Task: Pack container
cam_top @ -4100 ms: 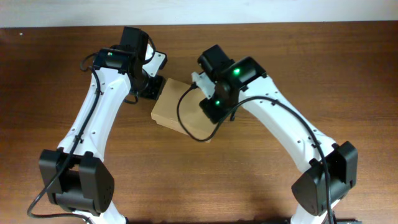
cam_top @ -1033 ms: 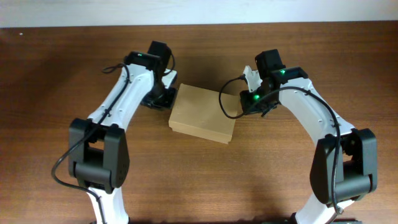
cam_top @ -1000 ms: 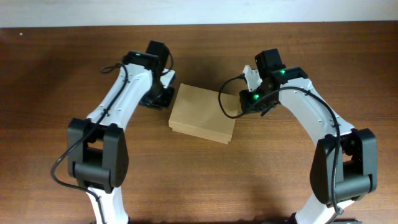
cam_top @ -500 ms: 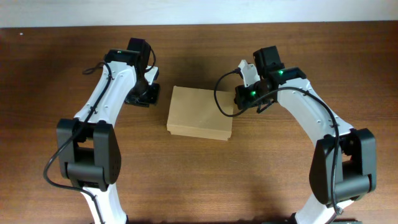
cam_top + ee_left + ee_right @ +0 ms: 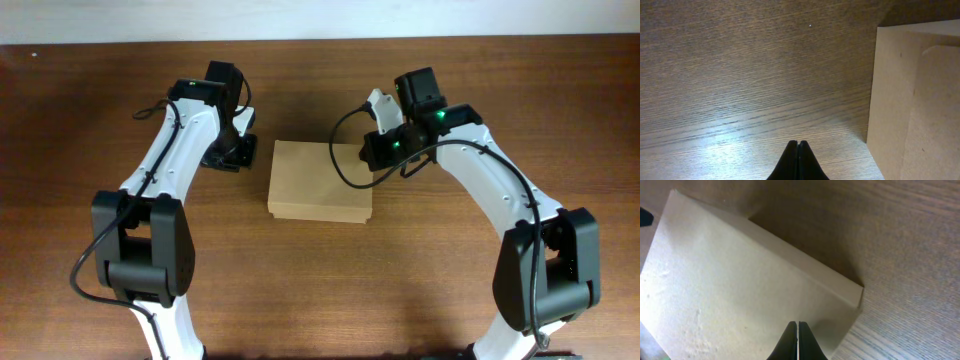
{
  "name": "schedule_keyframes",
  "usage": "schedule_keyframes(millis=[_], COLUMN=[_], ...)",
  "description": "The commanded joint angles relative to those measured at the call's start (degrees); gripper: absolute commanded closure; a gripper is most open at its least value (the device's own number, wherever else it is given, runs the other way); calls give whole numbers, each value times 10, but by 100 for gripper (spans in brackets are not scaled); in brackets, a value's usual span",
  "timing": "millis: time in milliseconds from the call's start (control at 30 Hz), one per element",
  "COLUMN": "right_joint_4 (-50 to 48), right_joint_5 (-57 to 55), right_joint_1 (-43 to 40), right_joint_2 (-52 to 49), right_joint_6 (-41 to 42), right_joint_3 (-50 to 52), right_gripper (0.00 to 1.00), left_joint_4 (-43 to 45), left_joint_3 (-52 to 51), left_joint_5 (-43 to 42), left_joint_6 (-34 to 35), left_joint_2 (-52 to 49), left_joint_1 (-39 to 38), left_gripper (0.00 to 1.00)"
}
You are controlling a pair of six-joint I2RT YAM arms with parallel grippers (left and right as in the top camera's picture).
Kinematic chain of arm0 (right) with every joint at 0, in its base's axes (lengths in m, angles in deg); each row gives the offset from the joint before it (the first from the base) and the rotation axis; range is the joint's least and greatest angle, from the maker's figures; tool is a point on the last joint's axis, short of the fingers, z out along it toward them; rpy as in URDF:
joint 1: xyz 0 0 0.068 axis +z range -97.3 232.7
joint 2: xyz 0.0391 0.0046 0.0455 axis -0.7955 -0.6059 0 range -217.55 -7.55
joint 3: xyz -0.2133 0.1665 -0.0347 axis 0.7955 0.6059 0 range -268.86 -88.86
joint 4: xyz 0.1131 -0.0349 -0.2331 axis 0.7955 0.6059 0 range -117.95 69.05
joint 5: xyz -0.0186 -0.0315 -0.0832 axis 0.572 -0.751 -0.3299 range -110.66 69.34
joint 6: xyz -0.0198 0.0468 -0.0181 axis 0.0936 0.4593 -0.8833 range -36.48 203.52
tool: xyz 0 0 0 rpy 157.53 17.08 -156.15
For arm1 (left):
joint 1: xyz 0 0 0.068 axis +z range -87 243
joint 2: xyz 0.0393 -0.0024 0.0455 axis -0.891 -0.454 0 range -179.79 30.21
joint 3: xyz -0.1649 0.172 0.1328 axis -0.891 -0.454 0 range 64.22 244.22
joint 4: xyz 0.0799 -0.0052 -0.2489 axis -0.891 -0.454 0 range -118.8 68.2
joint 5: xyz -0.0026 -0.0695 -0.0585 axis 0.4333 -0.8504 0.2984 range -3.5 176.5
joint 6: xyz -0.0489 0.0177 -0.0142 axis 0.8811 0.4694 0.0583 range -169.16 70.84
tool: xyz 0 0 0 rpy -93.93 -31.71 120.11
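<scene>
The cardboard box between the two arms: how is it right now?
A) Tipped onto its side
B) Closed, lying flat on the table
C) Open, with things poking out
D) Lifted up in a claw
B: the cardboard box shows a plain, flat, shut top and lies on the wooden table. The left claw and the right claw are both pinched shut on nothing.

The box (image 5: 320, 181) lies flat on the desk (image 5: 320, 300), near its middle; the left tool (image 5: 236, 152) is over bare desk to the box's left, near its far left corner and apart from it. The right tool (image 5: 376, 150) is at the opposite side, above the box's far right corner; the arms reach in from the near edge, one on each side.
</scene>
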State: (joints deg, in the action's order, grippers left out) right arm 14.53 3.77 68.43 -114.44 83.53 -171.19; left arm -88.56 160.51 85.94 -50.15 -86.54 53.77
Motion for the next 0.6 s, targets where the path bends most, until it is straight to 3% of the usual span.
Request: schedule_keyframes(millis=[0,333,567], right_joint_4=[17,161,238], right_joint_5=[-40,-80,-175], right_joint_1=[-6,-59,-98], right_joint_2=[-3,-3,-2], right_joint_6=[0,-43,-43], right_joint_3=[-19,-132,-230], right_gripper=[96,96,86], left_joint_4=[1,-42,-108], left_joint_3=[10,163,308], left_joint_5=[10,54,76], left_joint_6=[1,-10,-19], left_joint_2=[-3,-3,-2], left_joint_1=[3,21,32], left_gripper=[99,99,98])
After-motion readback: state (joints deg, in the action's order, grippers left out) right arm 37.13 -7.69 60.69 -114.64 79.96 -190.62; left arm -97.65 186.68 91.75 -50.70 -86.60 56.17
